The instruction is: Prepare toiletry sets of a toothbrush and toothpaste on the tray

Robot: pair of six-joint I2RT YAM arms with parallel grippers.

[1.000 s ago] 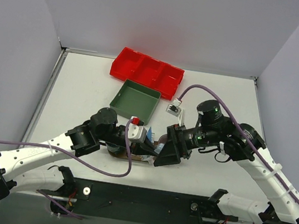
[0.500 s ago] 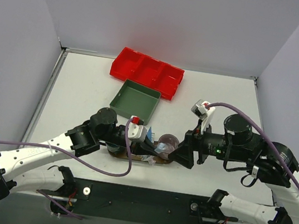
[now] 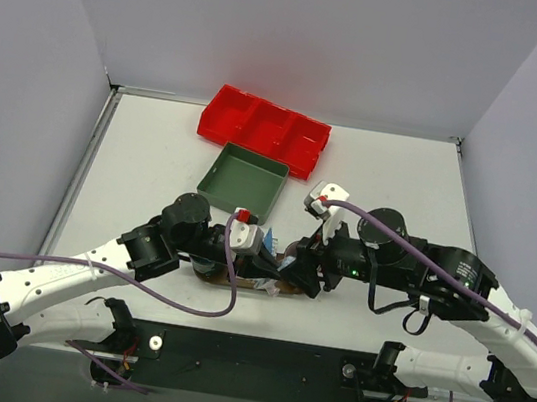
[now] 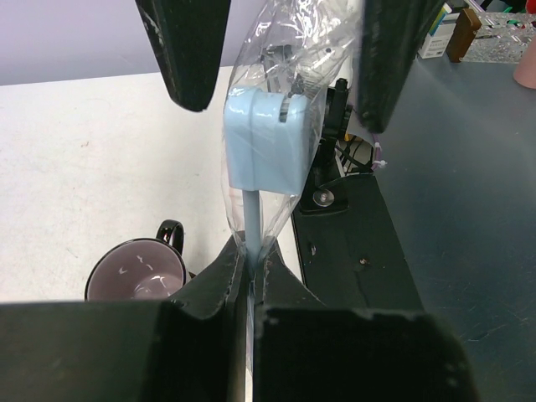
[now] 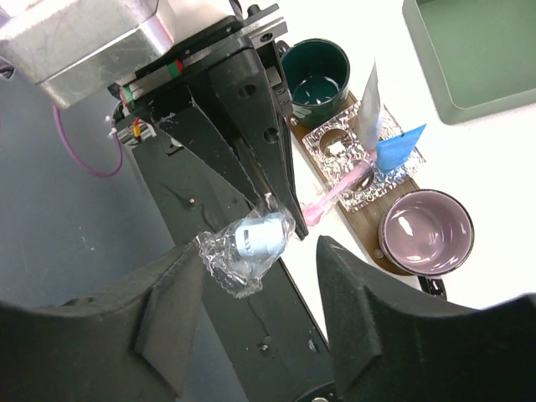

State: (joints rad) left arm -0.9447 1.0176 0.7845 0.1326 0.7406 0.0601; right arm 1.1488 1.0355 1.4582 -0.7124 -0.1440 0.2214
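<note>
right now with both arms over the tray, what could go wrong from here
1. The left gripper pinches only the thin handle of the wrapped toothbrush. If the open right gripper, straddling the clear wrapper, tugs it, the brush could slip out.
2. Both arms crowd over the tray, so the purple mug and pink toothbrush below could get knocked.

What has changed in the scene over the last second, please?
The right gripper swung away to the right, then came back to the tray, jaws open. The left gripper stayed shut on the wrapped toothbrush; the tray did not move.
</note>
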